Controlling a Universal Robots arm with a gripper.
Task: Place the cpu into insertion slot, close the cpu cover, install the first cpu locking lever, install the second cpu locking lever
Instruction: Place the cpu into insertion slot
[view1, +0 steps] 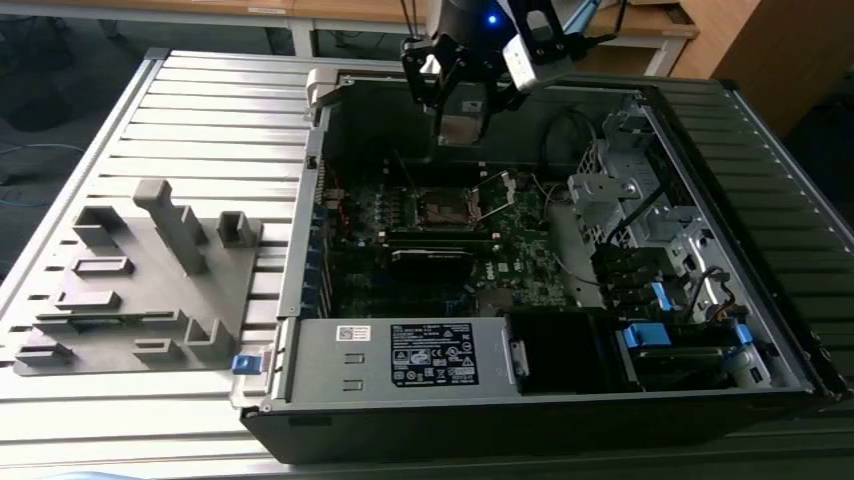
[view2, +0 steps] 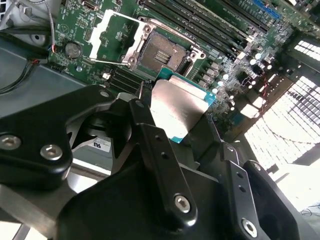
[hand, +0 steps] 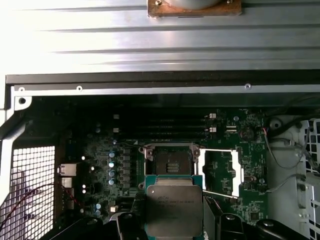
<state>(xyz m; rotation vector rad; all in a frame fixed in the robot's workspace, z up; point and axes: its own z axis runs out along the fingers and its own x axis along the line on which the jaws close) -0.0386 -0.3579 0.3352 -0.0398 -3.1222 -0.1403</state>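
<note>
Silver metal tops the cpu (hand: 174, 210), which the gripper (view1: 463, 122) holds by two opposite edges, its dark fingers (view2: 147, 132) narrowed onto the chip. In the exterior view the gripper hangs above the open case (view1: 561, 430), high over the board (view1: 527, 250) and near the case's far wall. The slot (hand: 171, 161) lies bare, its square of contacts showing. In both wrist views the cpu is apart from the slot, with its edge appearing just short of the slot's rim. The cover (view2: 112, 37) stands open beside the slot, flat or nearly flat over the board; its exact tilt is hard to judge. A thin lever (hand: 220, 194) lies free beside the cover. On the slatted table (view1: 200, 120), at the exterior view's left, stands a grey fixture (view1: 147, 270).
</note>
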